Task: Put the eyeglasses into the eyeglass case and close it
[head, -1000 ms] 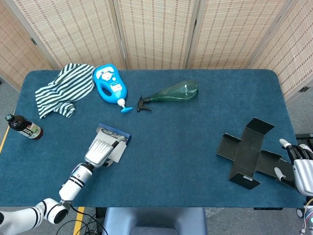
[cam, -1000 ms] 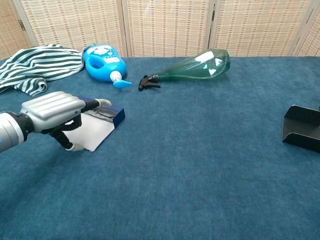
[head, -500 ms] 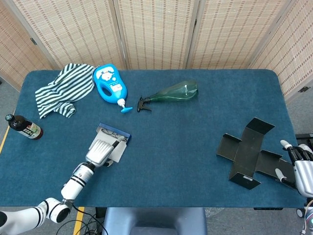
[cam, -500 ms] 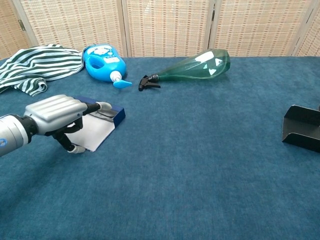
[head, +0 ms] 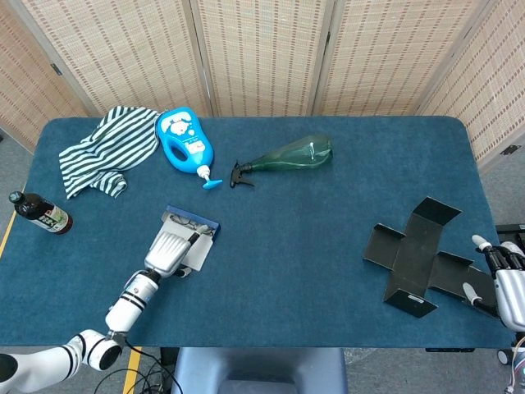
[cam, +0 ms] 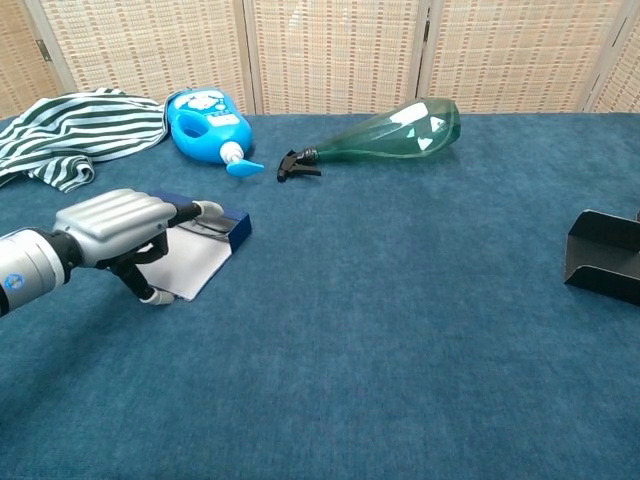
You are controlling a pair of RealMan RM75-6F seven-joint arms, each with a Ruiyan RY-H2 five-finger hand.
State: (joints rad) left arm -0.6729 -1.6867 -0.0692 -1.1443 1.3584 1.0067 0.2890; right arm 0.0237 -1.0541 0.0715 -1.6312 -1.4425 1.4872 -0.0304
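Slightly forward since the earlier frame, the left hand [cam: 115, 222] has crept along the open blue eyeglass case with its white lining [head: 190, 234], and the case looks nudged a touch; nothing else has changed. That silver hand lies palm-down over the near flap, fingers stretched toward the dark eyeglasses [cam: 208, 228] sitting in the tray against the blue wall. Whether it pinches the flap or merely rests on it I cannot tell, thumb is tucked under. Glasses look already in the case, so the step in hand is probably the closing; next move calls for getting the fingers under the white flap and folding it over the tray without dragging the case. Right hand [head: 502, 283] hangs at the table's far right edge, fingers apart, holding nothing, just beside an unfolded black cardboard box [head: 418, 257]. Surface is a dark blue carpeted table [head: 312, 230]. Also on it: a striped green-white cloth [head: 102, 149], a bright blue detergent bottle [head: 184, 141], a green spray bottle lying on its side [head: 287, 155], a small dark glass bottle [head: 37, 212] at the left edge. Woven bamboo screens [head: 262, 53] close off the back.
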